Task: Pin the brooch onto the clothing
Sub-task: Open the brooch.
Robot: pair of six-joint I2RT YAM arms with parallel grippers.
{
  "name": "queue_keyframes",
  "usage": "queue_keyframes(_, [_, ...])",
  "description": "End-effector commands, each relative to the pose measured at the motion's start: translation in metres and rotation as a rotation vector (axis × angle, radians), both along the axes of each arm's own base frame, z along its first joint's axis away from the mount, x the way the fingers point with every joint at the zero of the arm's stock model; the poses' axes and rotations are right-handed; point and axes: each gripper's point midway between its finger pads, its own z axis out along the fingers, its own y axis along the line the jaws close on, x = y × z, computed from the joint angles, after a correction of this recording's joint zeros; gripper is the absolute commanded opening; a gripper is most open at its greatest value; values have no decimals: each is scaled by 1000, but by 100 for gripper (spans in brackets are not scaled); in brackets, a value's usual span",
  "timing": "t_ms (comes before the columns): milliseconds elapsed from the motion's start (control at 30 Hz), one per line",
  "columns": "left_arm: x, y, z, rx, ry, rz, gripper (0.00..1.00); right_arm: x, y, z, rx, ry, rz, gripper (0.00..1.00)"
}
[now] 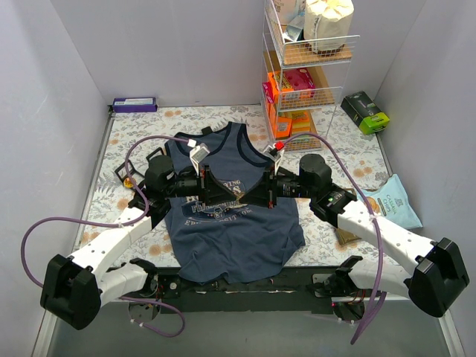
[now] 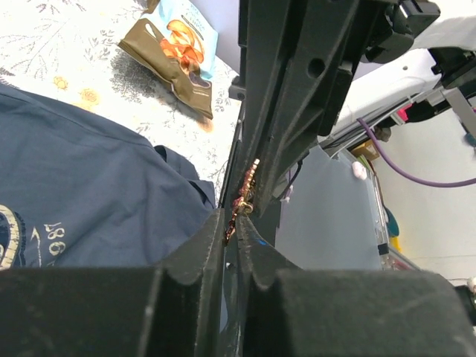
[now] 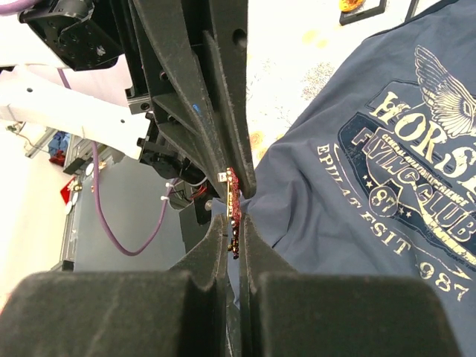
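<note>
The right gripper (image 3: 236, 242) is pinching one end of the brooch (image 3: 233, 199) with its jaws almost touching. The left gripper (image 2: 238, 234) is squeezing the same brooch from the opposite side, its jaws just as narrow, so the two sets of fingertips are meeting tip to tip. This two-handed hold is probably letting one arm steady the brooch while the other works its pin.

They are doing this above the chest print of the tank top (image 1: 230, 245), which is lying flat on the flowered table (image 1: 141, 126) between the arms, likely the spot meant for pinning.

The top view is showing both arms converging over the print, with the brooch a small golden bit between the fingertips there. The wrist views are showing it larger: reddish from the right, brownish-gold from the left. Whether the pin is open, or touching the cloth, I cannot tell.
</note>
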Motion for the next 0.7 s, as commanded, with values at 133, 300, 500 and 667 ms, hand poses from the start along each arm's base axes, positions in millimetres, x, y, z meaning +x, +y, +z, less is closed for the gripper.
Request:
queue_keyframes(133, [-7, 1, 0, -15, -14, -6, 0, 3, 0, 4, 27, 9, 9, 1])
queue_keyframes(300, [-9, 2, 1, -17, -24, -6, 0, 6, 0, -6, -2, 49, 2, 1])
queue_keyframes(500, [-14, 2, 10, -28, -45, -40, 0, 11, 1, -29, -82, 109, -7, 1])
queue_keyframes(667, [-14, 2, 7, -15, -41, -47, 0, 9, 2, -36, -94, 126, 12, 1])
